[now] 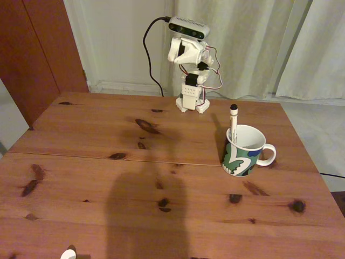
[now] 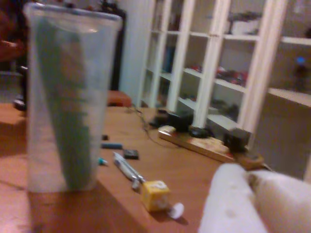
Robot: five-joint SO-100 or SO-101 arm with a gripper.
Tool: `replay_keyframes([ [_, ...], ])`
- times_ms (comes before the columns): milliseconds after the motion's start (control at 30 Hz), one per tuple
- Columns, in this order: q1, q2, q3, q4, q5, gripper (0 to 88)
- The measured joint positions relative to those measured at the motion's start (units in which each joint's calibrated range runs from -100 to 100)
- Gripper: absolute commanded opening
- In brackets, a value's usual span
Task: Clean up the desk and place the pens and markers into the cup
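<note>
Nearest your fixed camera, a small white object (image 1: 68, 253) is cut off at the frame's 6 o'clock edge; you can't identify it. Beyond it the desk (image 1: 108, 178) spreads out, reddish-brown pine with dark knots and a seam. At roughly 3 o'clock stands the cup (image 1: 245, 151), glossy ceramic patterned green and blue, with the marker (image 1: 233, 121) upright inside, black cap uppermost. At 12 o'clock the arm is folded at the far edge; its gripper (image 1: 183, 51) looks tucked in, and you cannot tell its jaw spacing. Your wrist view is blurred: perhaps a translucent tumbler (image 2: 68, 97).
</note>
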Motion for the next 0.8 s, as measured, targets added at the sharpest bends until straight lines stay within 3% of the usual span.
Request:
replay_keyframes([
  [167, 4.77, 0.08, 0.59, 0.0, 0.0, 0.9],
  [800, 6.01, 0.08, 2.8, 0.0, 0.0, 0.9],
])
